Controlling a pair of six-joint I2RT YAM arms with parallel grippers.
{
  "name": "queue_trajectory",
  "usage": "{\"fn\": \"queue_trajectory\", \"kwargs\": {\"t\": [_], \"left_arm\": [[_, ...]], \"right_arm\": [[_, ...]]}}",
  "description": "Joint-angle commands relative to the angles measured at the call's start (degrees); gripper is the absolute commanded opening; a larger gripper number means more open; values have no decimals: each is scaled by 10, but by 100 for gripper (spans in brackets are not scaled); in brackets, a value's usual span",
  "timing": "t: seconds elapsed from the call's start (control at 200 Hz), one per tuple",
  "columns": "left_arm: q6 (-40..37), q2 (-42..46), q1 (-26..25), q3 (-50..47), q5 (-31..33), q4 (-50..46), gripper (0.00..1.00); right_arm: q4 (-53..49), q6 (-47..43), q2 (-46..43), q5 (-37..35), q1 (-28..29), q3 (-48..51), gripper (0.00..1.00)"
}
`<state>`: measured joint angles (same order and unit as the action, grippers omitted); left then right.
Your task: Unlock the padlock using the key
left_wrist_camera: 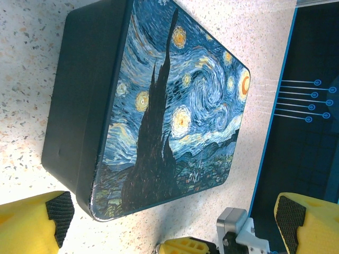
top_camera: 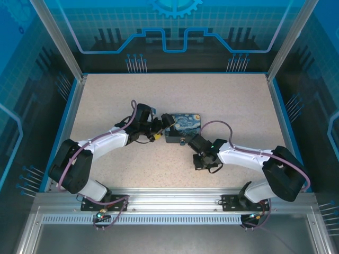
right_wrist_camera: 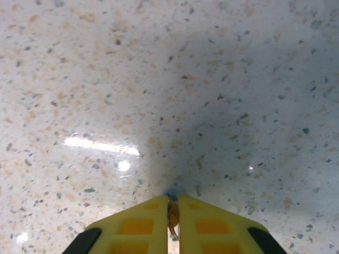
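My right gripper (right_wrist_camera: 173,199) points down at the speckled table, its yellow fingers shut on a small thin metal key (right_wrist_camera: 173,216) pinched between the tips. In the top view this gripper (top_camera: 201,164) is just in front of the starry-night box (top_camera: 183,123). My left gripper (top_camera: 159,133) is at the box's left end and stands wide open, one padded finger on each side of the left wrist view (left_wrist_camera: 169,227), with nothing between them. The painted box (left_wrist_camera: 175,106) lies just ahead of it. The padlock is hidden.
The right arm's yellow fingertip (left_wrist_camera: 185,246) and its silver wrist camera (left_wrist_camera: 232,222) show past the box's near corner. A blue rim (top_camera: 275,106) and dark walls border the table (top_camera: 222,95), which has free room behind and to both sides of the box.
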<state>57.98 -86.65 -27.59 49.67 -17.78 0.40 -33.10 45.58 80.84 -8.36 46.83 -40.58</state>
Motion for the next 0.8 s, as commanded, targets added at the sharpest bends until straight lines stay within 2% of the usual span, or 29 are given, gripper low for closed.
{"fn": "queue_trajectory", "kwargs": {"t": [0.0,0.26,0.305,0.325,0.4,0.445,0.795], "left_arm": [[-7,8,2,-1,5,-7,99],[-7,5,2,1,4,-4,99],[-8,5,2,1,4,-4,99],[-8,6,2,1,4,-5,99],[-8,5,2,2,4,-4,99],[-8,5,2,1,5,-4,99],[-7,1,2,9,5,-4,99]], "right_arm": [[-31,8,-29,5,9,9,8],[-39,22,-95,15,5,27,2],[-36,21,-99,19,5,32,7],[-34,21,-100,20,5,34,12],[-38,24,-100,14,4,37,46],[-37,25,-99,11,3,40,55],[-19,27,-82,21,3,46,56]]}}
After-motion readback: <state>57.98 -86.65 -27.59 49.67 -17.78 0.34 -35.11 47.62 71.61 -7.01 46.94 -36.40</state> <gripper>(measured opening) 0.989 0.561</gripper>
